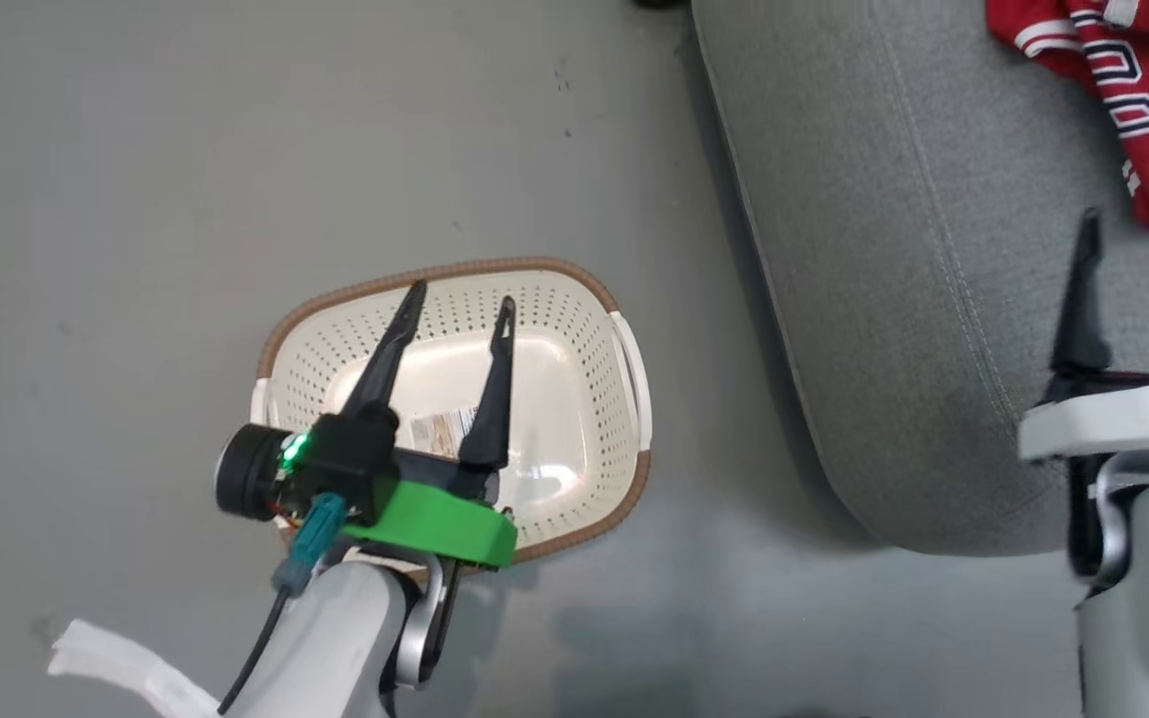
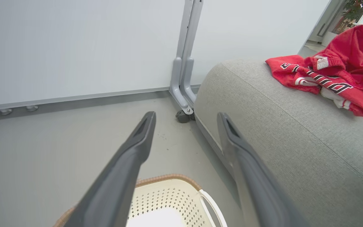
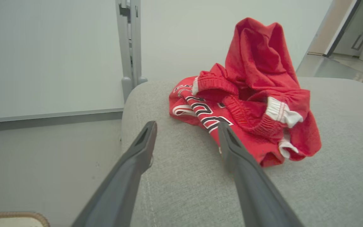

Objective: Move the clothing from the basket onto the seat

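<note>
The red clothing (image 1: 1128, 95) lies in a heap on the grey seat (image 1: 894, 299) at the upper right; white trim and black letters show on the clothing (image 3: 247, 104), (image 2: 336, 75). My right gripper (image 1: 1138, 239) hovers open over the seat just short of the heap, nothing between its fingers (image 3: 232, 145). The cream basket (image 1: 594, 329) with a brown rim stands on the floor left of the seat, with only a label sticker inside. Above the basket (image 2: 172, 195) my left gripper (image 1: 460, 299) hangs open and empty.
A white wall panel with a grey wheeled post (image 2: 184, 78) stands behind the seat (image 2: 295, 142). Grey floor (image 1: 136, 199) surrounds the basket. A white strip (image 1: 126, 663) lies at the lower left. A doorway (image 3: 351, 34) opens at the far right.
</note>
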Available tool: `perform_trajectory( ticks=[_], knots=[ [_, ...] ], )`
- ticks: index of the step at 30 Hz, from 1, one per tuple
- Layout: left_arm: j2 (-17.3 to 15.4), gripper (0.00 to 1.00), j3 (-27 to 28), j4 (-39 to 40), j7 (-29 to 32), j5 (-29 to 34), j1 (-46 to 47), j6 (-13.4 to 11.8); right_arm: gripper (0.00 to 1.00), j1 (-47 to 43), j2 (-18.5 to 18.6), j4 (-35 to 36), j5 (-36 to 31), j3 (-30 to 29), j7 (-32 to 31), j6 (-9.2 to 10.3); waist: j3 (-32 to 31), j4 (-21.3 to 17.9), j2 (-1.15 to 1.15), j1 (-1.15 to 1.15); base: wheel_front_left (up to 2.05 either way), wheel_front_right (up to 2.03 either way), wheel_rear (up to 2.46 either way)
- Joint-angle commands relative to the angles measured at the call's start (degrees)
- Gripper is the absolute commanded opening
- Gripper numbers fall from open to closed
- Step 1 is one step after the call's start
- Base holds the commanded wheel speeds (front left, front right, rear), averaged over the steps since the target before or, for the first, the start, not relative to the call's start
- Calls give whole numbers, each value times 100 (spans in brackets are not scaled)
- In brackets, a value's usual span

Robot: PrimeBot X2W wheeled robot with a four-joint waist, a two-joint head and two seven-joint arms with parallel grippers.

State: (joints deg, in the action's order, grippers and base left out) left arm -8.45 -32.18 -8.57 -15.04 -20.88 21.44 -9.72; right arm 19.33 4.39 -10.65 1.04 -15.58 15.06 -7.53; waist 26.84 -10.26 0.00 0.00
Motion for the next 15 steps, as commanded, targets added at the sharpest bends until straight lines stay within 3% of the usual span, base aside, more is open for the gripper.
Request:
perform_trajectory(
  ticks=[1,9,15],
  knots=[
    [33,100,203,77,-14,59,-290,60,100,-209,-37,40,103,253,17,8,-882,324,0,0,0,0,0],
    [284,100,1357,221,-10,301,-1489,474,100,-986,-109,-117,450,1671,17,8,-1906,867,0,0,0,0,0],
    [363,100,2153,459,-10,812,-2306,627,100,-1543,-111,-130,523,2079,17,8,-2533,1122,0,0,0,0,0]
  ],
)
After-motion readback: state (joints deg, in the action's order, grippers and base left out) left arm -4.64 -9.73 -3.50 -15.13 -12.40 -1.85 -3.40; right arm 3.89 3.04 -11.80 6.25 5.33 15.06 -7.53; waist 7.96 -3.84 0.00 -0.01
